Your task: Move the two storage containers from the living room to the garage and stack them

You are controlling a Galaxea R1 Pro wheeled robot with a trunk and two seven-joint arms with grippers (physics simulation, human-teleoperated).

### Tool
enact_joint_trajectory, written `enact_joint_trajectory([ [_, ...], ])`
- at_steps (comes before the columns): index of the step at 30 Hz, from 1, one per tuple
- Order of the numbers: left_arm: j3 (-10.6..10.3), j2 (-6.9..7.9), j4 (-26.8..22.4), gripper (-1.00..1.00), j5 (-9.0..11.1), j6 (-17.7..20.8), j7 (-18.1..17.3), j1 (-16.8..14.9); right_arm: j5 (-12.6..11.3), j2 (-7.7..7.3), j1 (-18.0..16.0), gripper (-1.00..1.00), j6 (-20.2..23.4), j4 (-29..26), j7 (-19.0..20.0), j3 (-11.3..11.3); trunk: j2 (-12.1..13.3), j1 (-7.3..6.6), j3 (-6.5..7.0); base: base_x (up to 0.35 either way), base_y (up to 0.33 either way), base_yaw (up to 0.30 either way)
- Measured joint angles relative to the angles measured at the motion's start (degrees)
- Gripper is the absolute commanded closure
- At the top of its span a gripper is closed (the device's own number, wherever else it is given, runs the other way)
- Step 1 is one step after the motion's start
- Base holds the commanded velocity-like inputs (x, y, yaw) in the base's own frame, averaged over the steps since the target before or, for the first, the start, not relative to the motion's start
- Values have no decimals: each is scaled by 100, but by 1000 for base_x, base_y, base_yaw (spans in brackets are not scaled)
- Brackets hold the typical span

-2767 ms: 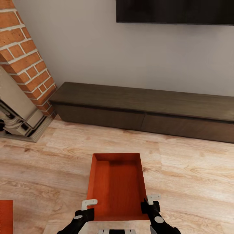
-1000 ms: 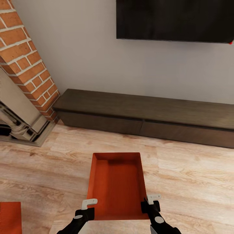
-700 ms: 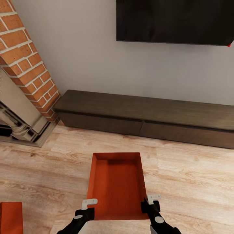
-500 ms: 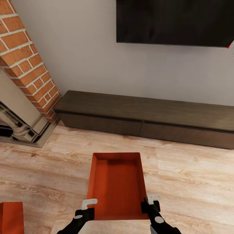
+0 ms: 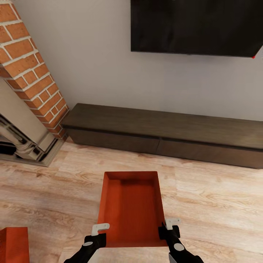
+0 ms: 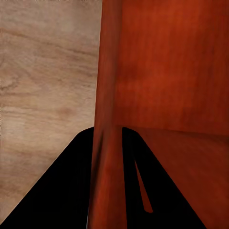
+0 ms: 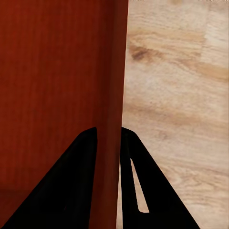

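Note:
An orange-red open-top storage container (image 5: 131,208) is held up in front of me over the light wood-plank floor (image 5: 212,204) of the living room. My left gripper (image 5: 99,233) is shut on its left wall near the closest corner, and my right gripper (image 5: 168,228) is shut on its right wall. The left wrist view has the bin's wall (image 6: 107,119) clamped between two black fingers (image 6: 67,191). In the right wrist view the wall (image 7: 117,95) sits likewise between black fingers (image 7: 71,186). A second orange-red container (image 5: 12,244) stands on the planks at the lower left edge.
A long low dark cabinet (image 5: 164,131) runs along the white wall ahead, under a black wall-mounted TV (image 5: 197,27). A red brick fireplace (image 5: 25,73) with a pale stone surround (image 5: 18,135) stands at the left.
The whole view has shifted: more of the TV shows, the cabinet sits lower in frame and the second container shows further in. The held container and both grippers keep their places.

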Motion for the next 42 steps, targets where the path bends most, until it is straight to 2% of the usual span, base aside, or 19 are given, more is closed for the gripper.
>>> enact_joint_trajectory([
  [42,-18,15,-22,100,29,30,-7,2,8,9,-2,100,12,0,-8,-5,1685,-923,754,0,0,0],
])
